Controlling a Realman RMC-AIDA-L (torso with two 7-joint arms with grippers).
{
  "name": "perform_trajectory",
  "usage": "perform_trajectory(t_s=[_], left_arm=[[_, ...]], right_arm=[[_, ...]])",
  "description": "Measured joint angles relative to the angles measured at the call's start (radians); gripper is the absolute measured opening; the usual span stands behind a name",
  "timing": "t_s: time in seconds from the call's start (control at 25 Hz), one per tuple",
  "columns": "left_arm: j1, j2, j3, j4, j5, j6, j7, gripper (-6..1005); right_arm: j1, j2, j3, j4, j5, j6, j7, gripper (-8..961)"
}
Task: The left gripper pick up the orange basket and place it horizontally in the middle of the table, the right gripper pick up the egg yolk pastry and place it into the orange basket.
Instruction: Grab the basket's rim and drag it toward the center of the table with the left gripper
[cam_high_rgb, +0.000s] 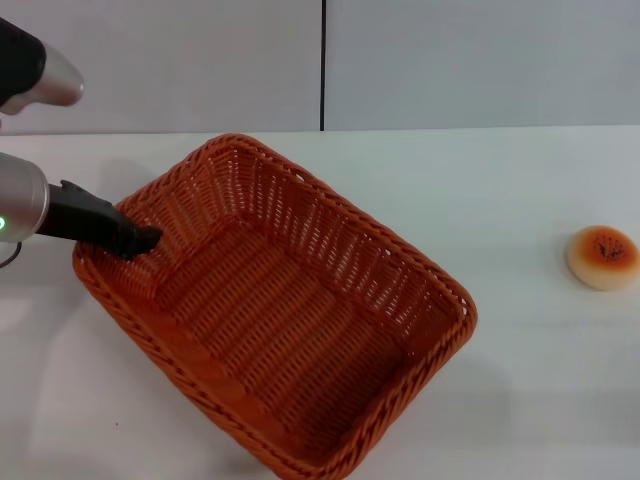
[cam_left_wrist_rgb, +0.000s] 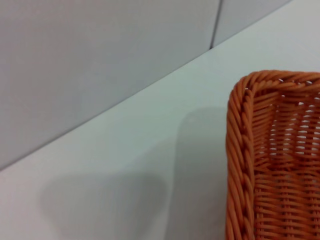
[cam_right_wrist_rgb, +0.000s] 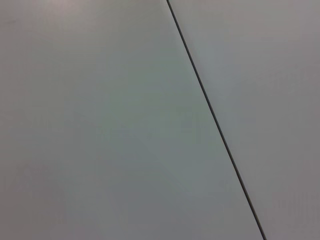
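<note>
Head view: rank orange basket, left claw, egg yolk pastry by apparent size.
1. Orange basket, by far the largest.
2. Left claw, at the basket's left rim.
3. Egg yolk pastry, smallest, and far from the claw tip.

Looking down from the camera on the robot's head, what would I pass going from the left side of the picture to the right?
Left pincer, its tip at the left rim of the basket → orange basket, lying at a slant on the white table → egg yolk pastry, alone near the right edge.
</note>
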Motion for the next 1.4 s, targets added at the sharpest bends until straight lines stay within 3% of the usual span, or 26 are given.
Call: perform_trajectory(t_s=[0.08,0.28,0.64,0.68,0.72,0.84,0.92,1.2,1.4], left_arm=[[0.001,0.0,-0.003,0.004,0.0,0.006,-0.019,338],[0.01,0.0,-0.009,0.03,-0.001,0.03,-0.107,264],[0.016,0.0,-0.02,0.033,-0.002,0.02,-0.278,244],[0.016,0.0,-0.02,0.033,-0.002,0.02,-0.278,242],[0.016,0.0,-0.02,0.033,-0.002,0.02,-0.278,239],[0.013,0.0,-0.029,0.033,-0.003,0.014,-0.34,232],[0.031,-0.008,-0.127,-0.066,-0.241,-0.075,-0.381,226],[0.017,-0.002,-0.274,-0.217,-0.31,-0.071,-0.381,216],[0.031,0.0,-0.285,-0.202,-0.313,-0.056,-0.38,212]], right_arm=[[0.0,0.0,0.0,-0.001,0.0,-0.003,0.005,534],[0.004,-0.002,-0.001,-0.021,-0.004,-0.015,0.015,533],[0.002,-0.008,-0.001,-0.215,-0.014,0.012,0.21,531],[0.016,-0.027,-0.001,-0.242,-0.016,0.04,0.264,531],[0.016,-0.027,-0.001,-0.242,-0.016,0.04,0.264,531],[0.05,-0.074,0.003,-0.215,-0.017,0.072,0.318,530],[0.083,-0.112,0.011,-0.198,-0.017,0.108,0.339,530],[0.101,-0.146,0.013,-0.148,-0.017,0.122,0.344,528],[0.11,-0.159,0.014,-0.124,-0.017,0.124,0.345,527]])
